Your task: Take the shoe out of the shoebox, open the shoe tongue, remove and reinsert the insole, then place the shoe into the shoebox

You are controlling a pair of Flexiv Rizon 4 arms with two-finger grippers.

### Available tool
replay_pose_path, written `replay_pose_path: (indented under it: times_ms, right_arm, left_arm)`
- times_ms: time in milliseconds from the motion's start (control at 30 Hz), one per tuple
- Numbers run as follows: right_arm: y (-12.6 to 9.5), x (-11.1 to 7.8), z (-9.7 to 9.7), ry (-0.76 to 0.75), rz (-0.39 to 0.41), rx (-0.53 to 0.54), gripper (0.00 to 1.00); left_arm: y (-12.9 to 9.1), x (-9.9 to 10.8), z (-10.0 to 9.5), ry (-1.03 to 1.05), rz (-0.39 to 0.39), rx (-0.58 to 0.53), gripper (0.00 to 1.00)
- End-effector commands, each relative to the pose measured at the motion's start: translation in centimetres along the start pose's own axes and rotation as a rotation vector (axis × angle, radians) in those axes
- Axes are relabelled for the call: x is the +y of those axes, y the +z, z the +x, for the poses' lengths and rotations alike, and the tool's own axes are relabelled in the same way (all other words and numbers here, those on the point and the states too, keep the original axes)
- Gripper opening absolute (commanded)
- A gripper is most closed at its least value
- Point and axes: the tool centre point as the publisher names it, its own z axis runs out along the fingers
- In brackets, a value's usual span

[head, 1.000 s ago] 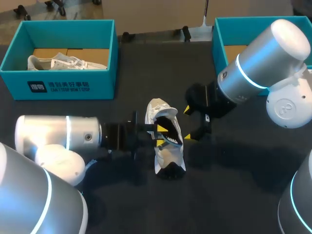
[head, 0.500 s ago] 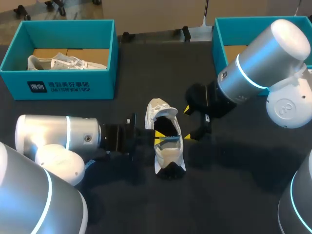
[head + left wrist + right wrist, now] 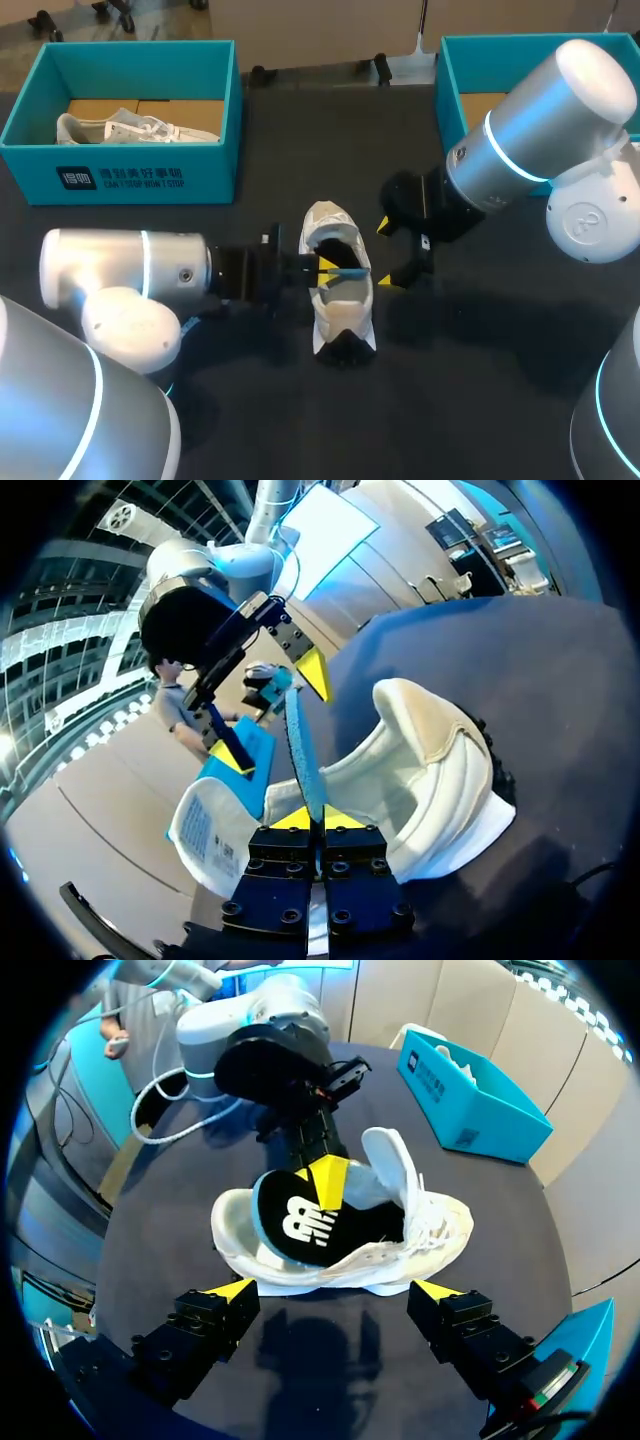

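Note:
A white shoe (image 3: pixel 338 300) lies on the black table, toe away from me. My left gripper (image 3: pixel 326 267) reaches into its opening from the left and is shut on the edge of the insole (image 3: pixel 300 742), a thin sheet with a blue underside. In the right wrist view the insole (image 3: pixel 303 1223) shows its black top with a white logo, standing up inside the shoe (image 3: pixel 420 1235). My right gripper (image 3: pixel 387 254) hovers open just right of the shoe, nothing between its fingers. The left gripper (image 3: pixel 306 818) is also pinched on the insole in its own view.
A teal shoebox (image 3: pixel 130 170) at the back left holds another white shoe (image 3: pixel 135 127). A second teal box (image 3: pixel 450 85) stands at the back right, partly behind my right arm. Bare black table lies in front of the shoe.
My left gripper's fingers, apart inside the shoe a second ago, have shut on the insole edge. The shoe has turned slightly straighter. The right arm has not moved.

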Motion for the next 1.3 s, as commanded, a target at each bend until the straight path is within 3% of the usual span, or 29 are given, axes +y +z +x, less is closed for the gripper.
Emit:
replay_pose_path:
  times_ms: [33,100,467,567,700,767,1300]
  right_arm:
    - [0.1,0.1,0.1,0.001,0.002,-0.004,1.00]
    - [0.1,0.1,0.1,0.001,0.002,-0.004,1.00]
    - [0.1,0.1,0.1,0.001,0.002,-0.004,1.00]
    - [0.1,0.1,0.1,0.001,0.002,-0.004,1.00]
    - [0.1,0.1,0.1,0.001,0.002,-0.004,1.00]
    - [0.1,0.1,0.1,0.001,0.002,-0.004,1.00]
    - [0.1,0.1,0.1,0.001,0.002,-0.004,1.00]
  left_arm:
    - [0.4,-0.6,-0.2,0.003,0.006,0.009,0.26]
    - [0.1,-1.2,-0.3,0.007,0.017,0.005,0.31]
    - [-1.0,-3.3,0.4,0.018,0.028,0.005,0.28]
    - [-1.0,-3.2,0.9,0.012,0.023,0.010,0.19]
    - [-0.7,-2.8,1.4,0.036,0.009,0.028,0.00]
    - [-0.3,-2.5,1.5,0.014,0.045,0.029,0.00]
    - [1.4,-0.4,0.9,0.099,0.036,0.066,0.00]
